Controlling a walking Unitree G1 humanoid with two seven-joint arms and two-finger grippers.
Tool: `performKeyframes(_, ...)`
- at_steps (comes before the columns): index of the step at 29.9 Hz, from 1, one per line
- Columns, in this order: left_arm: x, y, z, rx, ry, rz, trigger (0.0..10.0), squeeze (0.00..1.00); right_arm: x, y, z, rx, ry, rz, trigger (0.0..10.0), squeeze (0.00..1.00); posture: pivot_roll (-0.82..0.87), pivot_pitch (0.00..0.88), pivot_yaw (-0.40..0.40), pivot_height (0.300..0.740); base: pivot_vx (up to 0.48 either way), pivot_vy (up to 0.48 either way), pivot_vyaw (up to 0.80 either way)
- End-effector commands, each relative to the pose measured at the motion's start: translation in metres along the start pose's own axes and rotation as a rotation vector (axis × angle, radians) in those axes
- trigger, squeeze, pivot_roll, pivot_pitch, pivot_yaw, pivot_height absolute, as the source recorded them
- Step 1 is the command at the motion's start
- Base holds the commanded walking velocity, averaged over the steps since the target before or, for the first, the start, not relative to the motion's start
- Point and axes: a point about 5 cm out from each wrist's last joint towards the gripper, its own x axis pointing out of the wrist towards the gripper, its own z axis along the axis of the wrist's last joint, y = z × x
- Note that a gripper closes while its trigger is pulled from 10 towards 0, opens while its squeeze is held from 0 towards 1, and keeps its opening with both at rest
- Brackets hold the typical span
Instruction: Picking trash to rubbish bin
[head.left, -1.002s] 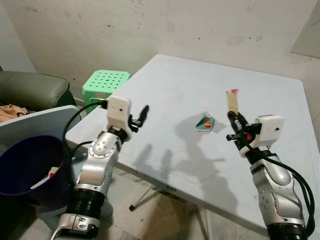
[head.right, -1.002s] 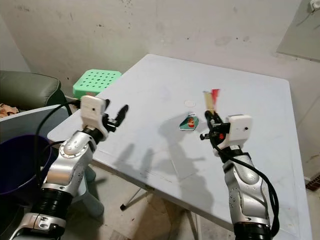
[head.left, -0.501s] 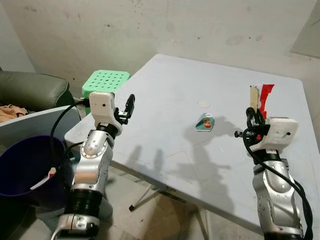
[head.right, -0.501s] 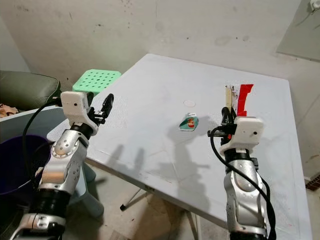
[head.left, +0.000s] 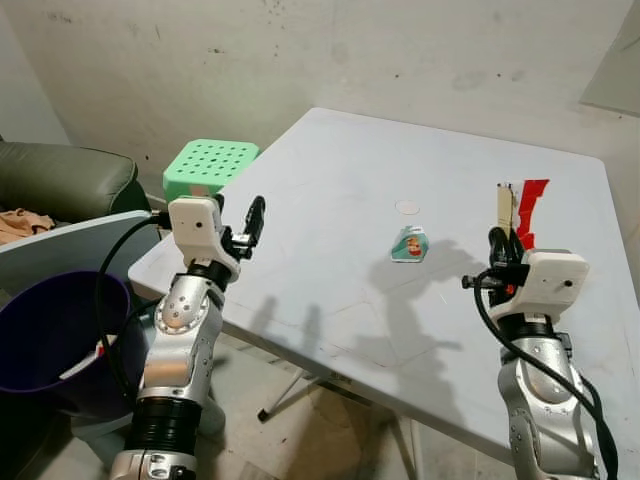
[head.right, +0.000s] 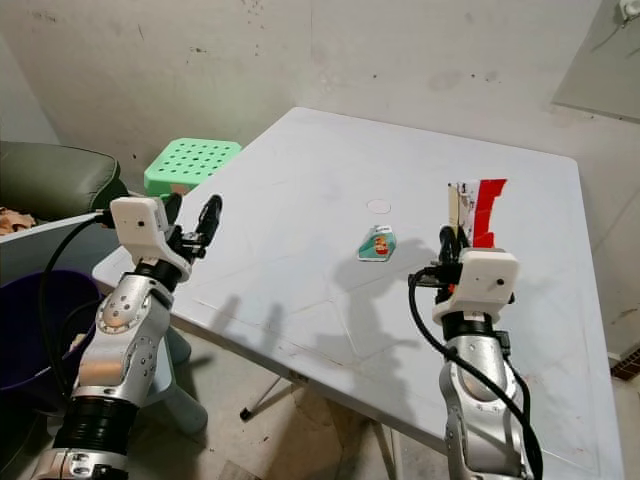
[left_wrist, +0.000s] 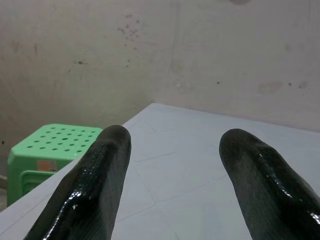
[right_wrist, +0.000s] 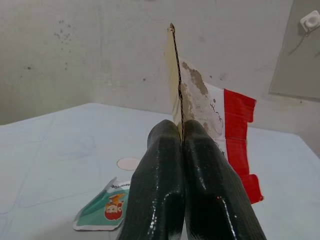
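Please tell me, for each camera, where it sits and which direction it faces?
Head eyes: look down at white table; both arms show.
Left wrist: faces wall and green stool, past open left end effector.
Right wrist: along right end effector shut on red-and-white wrapper.
Shared: teal packet, also seen from head.

No legible text or labels anywhere.

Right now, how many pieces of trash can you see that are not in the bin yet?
2. A red and white wrapper is pinched upright in the right gripper. A small green packet lies on the white table. The purple bin may hide more.
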Motion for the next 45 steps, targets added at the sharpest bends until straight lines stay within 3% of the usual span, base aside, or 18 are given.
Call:
performKeyframes(1,0.0034,0.0016,0.0061,-0.010,-0.013,-0.006,10.0,0.00,0.0022,-0.0036,0.0035,-0.015,-0.009,-0.014,10.0,0.00,0.02,0.004,0.008,0.740,0.000,0.000,0.00)
performKeyframes(45,0.0085,-0.0019,0.0020,-0.022,0.020,-0.026,10.0,0.00,0.0027,0.0025,-0.0011,-0.013,0.025,0.013,10.0,0.00,0.01,0.000,0.006,0.740,0.000,-0.030,0.00)
